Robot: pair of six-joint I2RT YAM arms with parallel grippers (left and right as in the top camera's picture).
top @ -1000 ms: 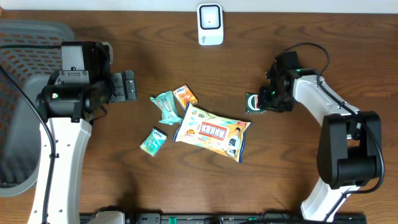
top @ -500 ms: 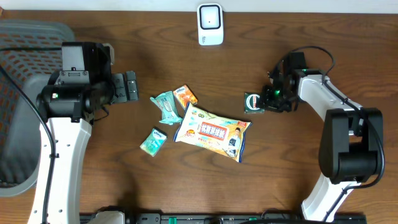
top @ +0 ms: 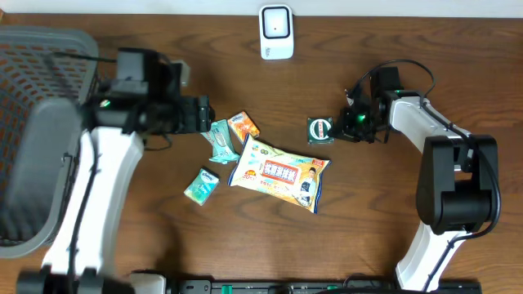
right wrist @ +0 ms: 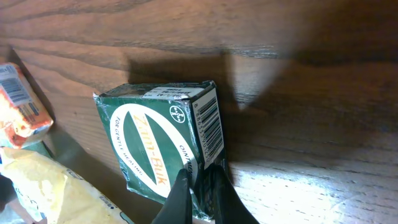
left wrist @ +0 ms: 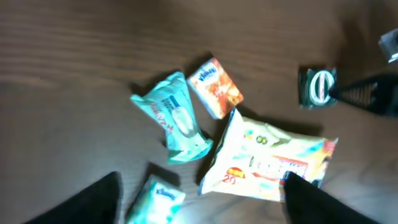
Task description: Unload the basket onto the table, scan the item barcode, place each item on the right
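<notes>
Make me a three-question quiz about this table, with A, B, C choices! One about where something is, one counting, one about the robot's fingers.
1. Where does the white scanner stand?
A) in the basket
B) at the far edge of the table, beyond the packets
C) under the big pack

2. How many teal packets lie there?
A) one
B) four
C) two

3. How are the fingers of the right gripper?
A) shut
B) wide open
C) out of view

Answers:
1 B, it stands alone at the top of the overhead view.
2 C, one lies beside the orange packet, one nearer the robot.
3 A, the wrist view shows them together at the edge of the green box.
</notes>
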